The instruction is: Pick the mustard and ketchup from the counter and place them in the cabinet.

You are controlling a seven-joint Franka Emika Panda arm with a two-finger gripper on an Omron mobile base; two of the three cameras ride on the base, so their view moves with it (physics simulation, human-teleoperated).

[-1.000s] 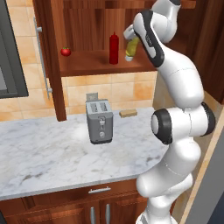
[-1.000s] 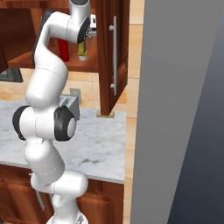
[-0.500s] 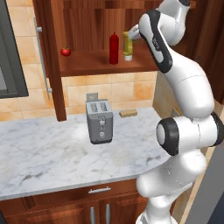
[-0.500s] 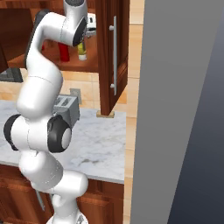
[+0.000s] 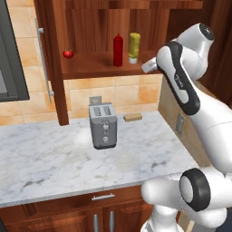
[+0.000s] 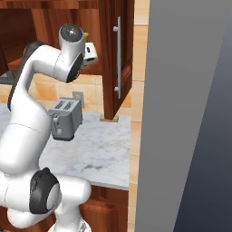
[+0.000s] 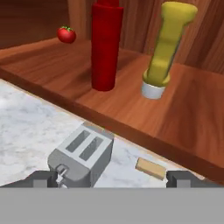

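Note:
The yellow mustard point(image 5: 134, 46) stands cap end down on the cabinet shelf point(image 5: 90, 67), just right of the slim red ketchup point(image 5: 118, 50). In the hand view the mustard point(image 7: 165, 48) leans slightly and the ketchup point(image 7: 105, 48) is upright to its left. My gripper point(image 5: 149, 67) hangs in front of the shelf's right end, apart from both bottles. It is open, its fingertips point(image 7: 43, 177) wide apart with nothing between them. The cabinet door point(image 5: 50, 59) is swung open.
A grey toaster point(image 5: 103, 125) stands on the marble counter point(image 5: 54, 158) under the shelf, with a small tan block point(image 5: 132, 117) behind it to the right. A red tomato point(image 5: 68, 53) sits at the shelf's left. The right cabinet door point(image 6: 115, 54) and a grey wall point(image 6: 181, 113) stand close by.
My gripper has let go of the mustard, which now stands on the shelf, and has drawn back out of the cabinet toward the right. The ketchup has not moved.

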